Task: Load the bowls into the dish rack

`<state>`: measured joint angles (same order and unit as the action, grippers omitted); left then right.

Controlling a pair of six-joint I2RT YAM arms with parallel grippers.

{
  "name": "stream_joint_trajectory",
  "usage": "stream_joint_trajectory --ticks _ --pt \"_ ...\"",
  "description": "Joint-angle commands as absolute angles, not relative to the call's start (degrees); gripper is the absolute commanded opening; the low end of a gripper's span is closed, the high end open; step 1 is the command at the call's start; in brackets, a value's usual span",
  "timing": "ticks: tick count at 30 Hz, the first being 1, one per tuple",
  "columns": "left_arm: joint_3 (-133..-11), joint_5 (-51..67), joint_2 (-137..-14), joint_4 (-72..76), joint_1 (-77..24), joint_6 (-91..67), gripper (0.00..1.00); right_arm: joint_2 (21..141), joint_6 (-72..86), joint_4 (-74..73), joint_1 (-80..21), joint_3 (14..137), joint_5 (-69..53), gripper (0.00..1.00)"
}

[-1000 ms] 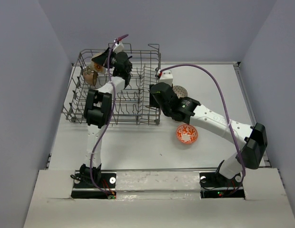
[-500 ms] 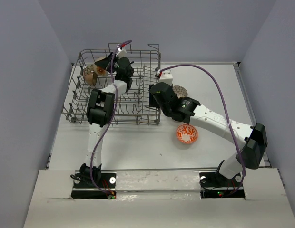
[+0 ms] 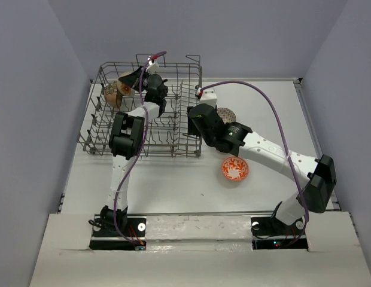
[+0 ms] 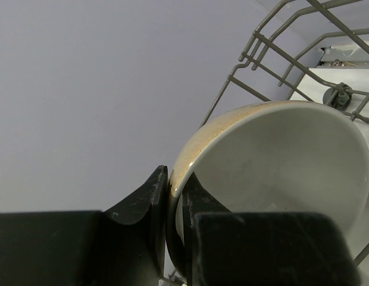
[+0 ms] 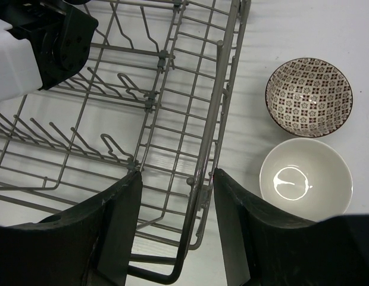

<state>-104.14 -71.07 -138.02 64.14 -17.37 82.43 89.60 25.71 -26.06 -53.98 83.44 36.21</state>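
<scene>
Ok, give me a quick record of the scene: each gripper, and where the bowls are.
left gripper: shut on the rim of the brown bowl, at the far left of the dish rack
right gripper: open, empty, over the rack's right wall
on table, right of rack: grey-patterned bowl, white bowl, orange-red bowl
already in rack: apparently one more bowl left of the held one, colour unclear
</scene>
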Motion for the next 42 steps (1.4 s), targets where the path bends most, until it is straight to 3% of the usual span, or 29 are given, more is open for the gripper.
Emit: stream_joint_trajectory --ticks 1,42 --pt "-104.5 -71.0 -136.9 71.2 -15.1 84.4 0.0 89.4 25.0 -22.9 -54.1 84.5 36.1 0.57" --pt "-104.0 -68.4 -139.3 71.0 -14.7 89.0 0.0 88.1 24.2 -22.9 -53.6 83.8 33.7 0.57"
